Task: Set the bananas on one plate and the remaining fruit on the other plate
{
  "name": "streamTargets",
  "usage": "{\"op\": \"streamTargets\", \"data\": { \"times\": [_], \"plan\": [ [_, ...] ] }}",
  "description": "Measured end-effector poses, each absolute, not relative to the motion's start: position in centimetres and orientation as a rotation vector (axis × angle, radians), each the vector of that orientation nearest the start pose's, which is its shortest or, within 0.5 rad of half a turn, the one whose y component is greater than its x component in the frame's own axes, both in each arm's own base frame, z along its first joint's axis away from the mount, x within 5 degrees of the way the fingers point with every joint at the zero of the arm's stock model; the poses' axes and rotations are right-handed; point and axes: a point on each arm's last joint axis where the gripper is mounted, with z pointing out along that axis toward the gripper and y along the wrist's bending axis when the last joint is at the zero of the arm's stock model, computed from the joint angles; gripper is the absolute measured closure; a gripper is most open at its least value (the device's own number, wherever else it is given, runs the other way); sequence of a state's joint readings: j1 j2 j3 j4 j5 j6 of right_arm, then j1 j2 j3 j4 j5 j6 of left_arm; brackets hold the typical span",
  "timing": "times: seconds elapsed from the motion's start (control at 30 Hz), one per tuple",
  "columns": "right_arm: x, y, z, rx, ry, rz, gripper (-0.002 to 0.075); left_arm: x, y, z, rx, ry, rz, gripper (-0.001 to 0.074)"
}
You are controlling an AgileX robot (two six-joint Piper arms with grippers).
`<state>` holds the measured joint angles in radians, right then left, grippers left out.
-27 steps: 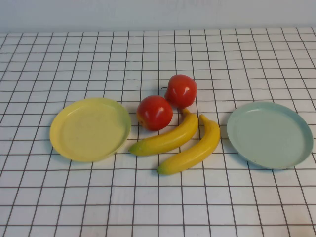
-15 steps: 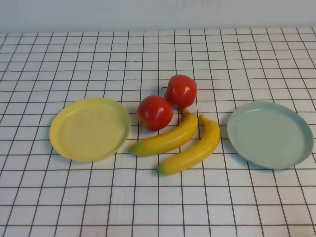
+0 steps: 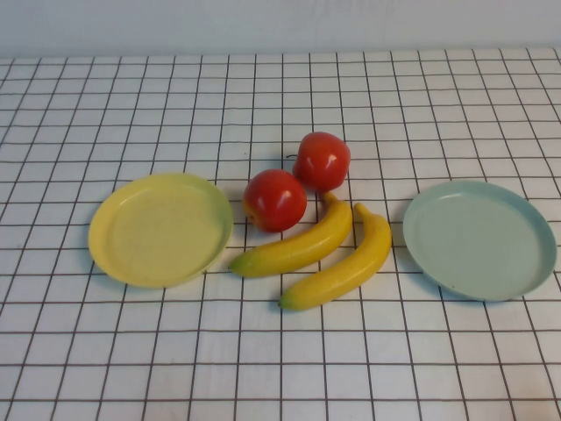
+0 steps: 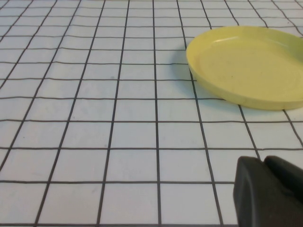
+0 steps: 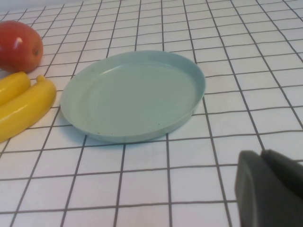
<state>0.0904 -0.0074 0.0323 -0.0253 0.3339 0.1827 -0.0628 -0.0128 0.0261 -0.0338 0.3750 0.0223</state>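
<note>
Nothing had been sorted when you reached this point: both plates were bare. The yellow plate [image 3: 160, 230] lay on the left of the table [image 3: 280, 368], the blue plate [image 3: 479, 239] on the right, and the fruit sat between them. The two apples [image 3: 274, 199] touched each other, the near one just beside the yellow plate's rim. The two bananas [image 3: 298, 250] lay side by side below them, the outer one's tip near the blue plate.

Your left claw [image 4: 265, 163] was pressed together, empty, low over the table near the yellow plate. Your right claw [image 5: 261, 158] was likewise closed on nothing, near the blue plate.

I judged the first pick as the step in hand. You would have needed to spread a claw first, then come down across the outer banana's middle, clear of its neighbour.
</note>
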Motion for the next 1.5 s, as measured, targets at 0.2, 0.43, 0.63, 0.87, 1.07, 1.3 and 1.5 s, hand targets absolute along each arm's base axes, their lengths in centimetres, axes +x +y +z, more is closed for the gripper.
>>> {"op": "streamTargets", "data": {
  "times": [0.2, 0.43, 0.63, 0.87, 1.07, 1.3, 1.5],
  "plan": [
    [5.4, 0.4, 17.3, 0.069, 1.844, 0.167, 0.0741, 5.2, -0.4, 17.1, 0.059, 1.871, -0.061, 0.0734],
    [5.4, 0.4, 17.3, 0.069, 1.844, 0.167, 0.0741, 5.2, -0.4, 17.1, 0.060, 1.871, -0.059, 0.0734],
    [5.4, 0.4, 17.3, 0.069, 1.844, 0.167, 0.0741, 5.4, -0.4, 17.8, 0.054, 1.799, -0.053, 0.0734],
    [5.4, 0.4, 17.3, 0.069, 1.844, 0.167, 0.0741, 5.6, -0.8, 19.8, -0.525, 1.528, -0.682, 0.0734],
    [5.4, 0.4, 17.3, 0.069, 1.844, 0.167, 0.0741, 5.6, -0.5, 20.3, -0.646, 1.431, -0.796, 0.0734],
    [5.4, 0.4, 17.3, 0.069, 1.844, 0.167, 0.0741, 5.2, -1.1, 22.1, -0.579, 1.485, -0.822, 0.0734],
    [5.4, 0.4, 17.3, 0.069, 1.844, 0.167, 0.0741, 5.1, -2.4, 28.8, -0.106, 1.727, -0.520, 0.0734]
  ]
}}
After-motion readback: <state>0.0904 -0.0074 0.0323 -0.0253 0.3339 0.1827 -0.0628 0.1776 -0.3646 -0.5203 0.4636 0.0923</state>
